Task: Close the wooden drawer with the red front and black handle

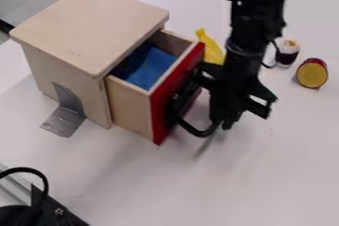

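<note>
From where I stand, the robot arm [255, 27] is cut off by the top edge. The gripper [224, 120] is dark and blurred, and I cannot tell whether it touches the black handle [193, 130]. The yellow thing [212, 51] is partly hidden behind the red drawer front [159, 116] and the arm. Inside the drawer, the lower part of the blue cloth [151, 66] is hidden. The small cup [287, 52] is too blurred for details. At lower left, a black device [56, 211] is cut off.

The drawer front [159, 119] is red, the cloth [149, 68] blue.
</note>
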`<state>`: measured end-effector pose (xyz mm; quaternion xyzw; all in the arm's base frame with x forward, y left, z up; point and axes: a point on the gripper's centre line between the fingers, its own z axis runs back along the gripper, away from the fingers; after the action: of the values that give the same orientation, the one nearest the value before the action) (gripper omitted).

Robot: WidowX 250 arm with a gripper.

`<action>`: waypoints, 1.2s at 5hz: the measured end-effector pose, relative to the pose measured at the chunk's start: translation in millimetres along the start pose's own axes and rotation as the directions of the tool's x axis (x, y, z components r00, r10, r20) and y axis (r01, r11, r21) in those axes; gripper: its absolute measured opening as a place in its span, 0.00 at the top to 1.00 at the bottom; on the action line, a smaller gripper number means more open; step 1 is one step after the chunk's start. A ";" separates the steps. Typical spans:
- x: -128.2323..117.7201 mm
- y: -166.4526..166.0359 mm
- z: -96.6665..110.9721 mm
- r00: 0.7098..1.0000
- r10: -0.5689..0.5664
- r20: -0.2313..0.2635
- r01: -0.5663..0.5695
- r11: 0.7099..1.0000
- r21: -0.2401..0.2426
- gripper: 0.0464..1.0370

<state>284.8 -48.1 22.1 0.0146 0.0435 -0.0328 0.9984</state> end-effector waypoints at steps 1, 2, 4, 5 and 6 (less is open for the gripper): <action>2.5 15.5 -4.2 0.999 0.049 -0.018 -0.050 0.999 -0.014 0.92; 1.7 35.9 -6.9 0.995 0.091 -0.043 -0.092 0.996 -0.018 0.92; -0.1 67.0 -10.0 0.986 0.159 -0.056 -0.160 0.987 -0.015 0.92; -1.6 69.5 -10.1 0.984 0.168 -0.065 -0.169 0.985 -0.015 0.92; -2.8 73.0 -10.2 0.983 0.170 -0.070 -0.171 0.985 -0.007 0.92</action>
<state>286.0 25.2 14.1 0.0129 0.0767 0.0534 0.9955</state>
